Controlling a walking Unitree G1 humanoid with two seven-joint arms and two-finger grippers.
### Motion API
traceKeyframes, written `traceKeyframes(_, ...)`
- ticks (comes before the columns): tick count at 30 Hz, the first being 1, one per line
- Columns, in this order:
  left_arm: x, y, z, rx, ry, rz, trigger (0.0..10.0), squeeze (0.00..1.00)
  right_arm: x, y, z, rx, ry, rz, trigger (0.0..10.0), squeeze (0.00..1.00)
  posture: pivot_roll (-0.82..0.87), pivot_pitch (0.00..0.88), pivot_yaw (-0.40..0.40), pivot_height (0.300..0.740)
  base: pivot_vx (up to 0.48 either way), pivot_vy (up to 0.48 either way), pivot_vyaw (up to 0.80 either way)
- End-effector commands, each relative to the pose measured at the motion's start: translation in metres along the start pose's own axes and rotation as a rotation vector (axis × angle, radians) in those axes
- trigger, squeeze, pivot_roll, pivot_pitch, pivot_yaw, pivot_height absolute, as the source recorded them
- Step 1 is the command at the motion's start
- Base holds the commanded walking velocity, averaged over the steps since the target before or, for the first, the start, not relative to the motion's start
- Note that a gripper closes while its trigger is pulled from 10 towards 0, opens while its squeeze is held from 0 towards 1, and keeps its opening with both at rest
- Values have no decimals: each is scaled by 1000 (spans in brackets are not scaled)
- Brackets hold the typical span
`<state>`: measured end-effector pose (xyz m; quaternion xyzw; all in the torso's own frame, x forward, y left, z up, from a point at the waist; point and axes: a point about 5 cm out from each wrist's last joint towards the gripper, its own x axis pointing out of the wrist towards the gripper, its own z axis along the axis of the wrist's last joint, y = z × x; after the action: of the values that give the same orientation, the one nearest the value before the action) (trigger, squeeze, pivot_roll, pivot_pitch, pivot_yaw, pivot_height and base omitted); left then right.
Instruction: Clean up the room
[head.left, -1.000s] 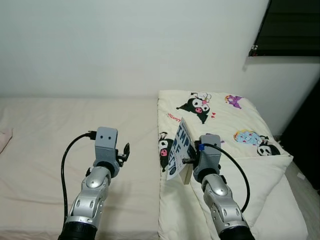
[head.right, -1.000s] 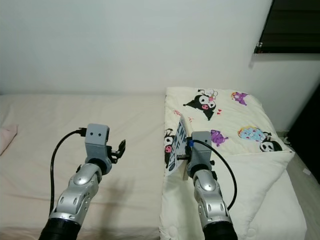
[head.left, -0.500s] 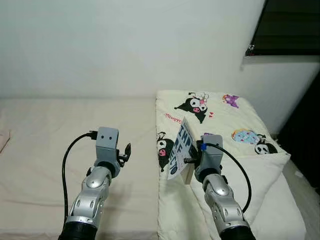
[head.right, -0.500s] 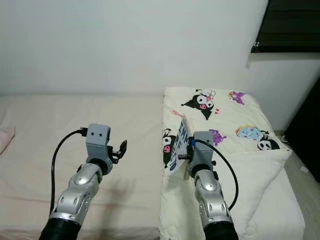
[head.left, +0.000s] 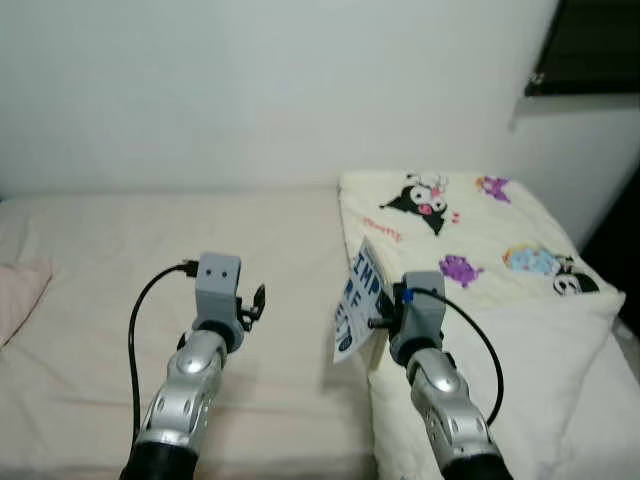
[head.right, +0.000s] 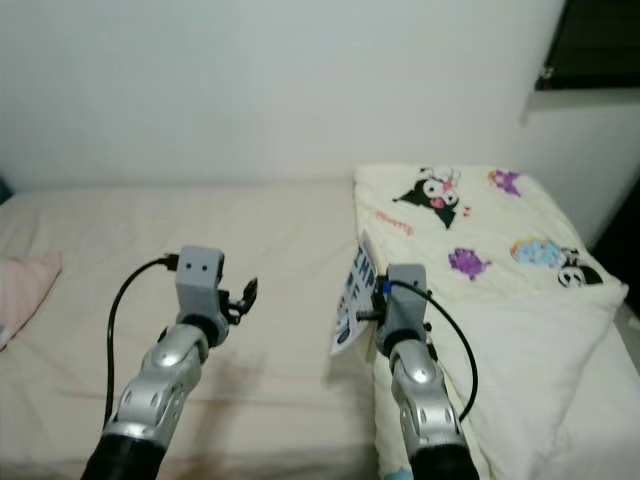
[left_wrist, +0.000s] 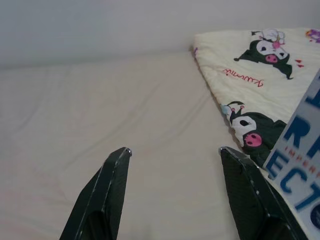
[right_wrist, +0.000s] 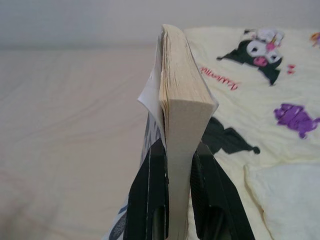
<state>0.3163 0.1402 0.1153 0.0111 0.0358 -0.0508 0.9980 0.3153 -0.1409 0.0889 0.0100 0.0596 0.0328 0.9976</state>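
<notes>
The right gripper (right_wrist: 172, 165) pinches a book (right_wrist: 181, 117) upright above the bed (head.left: 90, 260), beside the cartoon quilt (head.left: 470, 225). The left gripper (left_wrist: 175, 187) hovers, fingers spread. Risk — the loose cover flaps, and the thin grip could let the book slip.

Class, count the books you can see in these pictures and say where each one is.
1. The book is clamped upright in the right gripper, held over the bed beside the cartoon-print quilt. The left gripper is open. Others may be hidden.
</notes>
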Motion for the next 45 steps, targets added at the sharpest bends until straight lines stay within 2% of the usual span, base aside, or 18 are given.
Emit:
traceKeyframes(1, -1, 4, -3, 2, 10, 10, 10000, 0, 0, 3, 4, 7, -22, 8, 10000, 0, -2, 6, -38, 740, 0, 476, 0)
traceKeyframes(12, -2, 4, -3, 1, 10, 11, 10000, 0, 0, 6, 5, -30, -26, 35, 10000, 0, 0, 4, -42, 740, 0, 474, 0)
traceKeyframes(17, -3, 4, -4, 0, 10, 12, 10000, 0, 0, 9, 5, -37, -27, 49, 10000, 0, 1, 1, -45, 740, 0, 475, 800)
traceKeyframes(24, -4, 5, -4, 0, 10, 12, 10000, 0, 1, 10, 5, -33, -26, 49, 10000, 0, 2, 0, -46, 740, 0, 474, 800)
traceKeyframes(26, -4, 5, -4, 1, 10, 12, 10000, 0, 0, 8, 4, 9, -25, 33, 10000, 0, 3, 0, -44, 740, 0, 472, 0)
traceKeyframes(32, -4, 5, -4, 4, 11, 8, 10000, 0, 0, 6, 4, 10, -24, 23, 10000, 0, 3, 0, -42, 740, 0, 466, 0)
traceKeyframes(33, -3, 3, -3, 41, 15, -15, 10000, 0, 0, 6, 4, 11, -25, 23, 10000, 0, 4, 0, -39, 740, 0, 0, 0)
traceKeyframes(35, -3, 2, -3, 63, 18, -24, 10000, 0, 0, 6, 3, 13, -26, 23, 10000, 0, 5, 0, -37, 740, 0, -240, 0)
traceKeyframes(45, -2, -2, -1, 77, 12, -30, 10000, 0, -2, 5, 2, 26, -28, 9, 10000, 0, 7, 0, -25, 740, 0, -480, 0)
